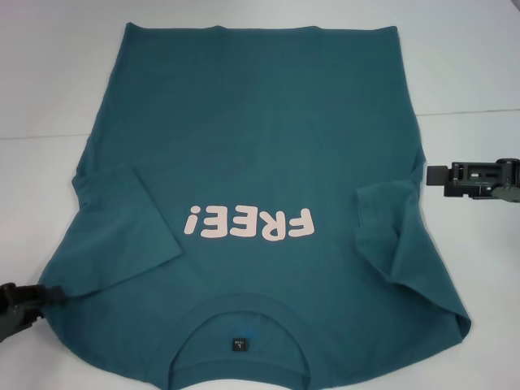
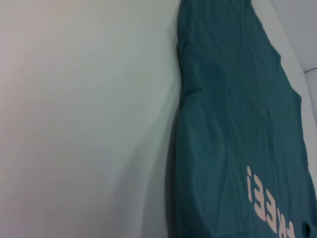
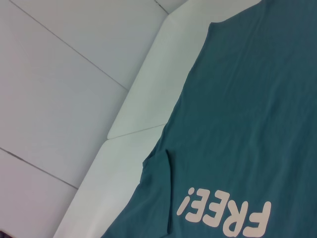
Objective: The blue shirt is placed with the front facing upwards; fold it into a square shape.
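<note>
Head view: blue shirt flat on my white table, front up, collar nearest me, both sleeves folded inward, print reads "FREE!". My left gripper at its near left edge, my right gripper beside its right edge; right holds nothing; grip on left, cannot tell.
Left wrist view: shirt edge, print.
Right wrist view: same, print legible.

1. Large teal-blue cotton-like T-shirt: matt, soft cloth, lightly creased (ribbed knit at collar).
2. Pale pink "FREE!" print: smooth, flat, opaque.
3. White tabletop: smooth, faint sheen.
</note>
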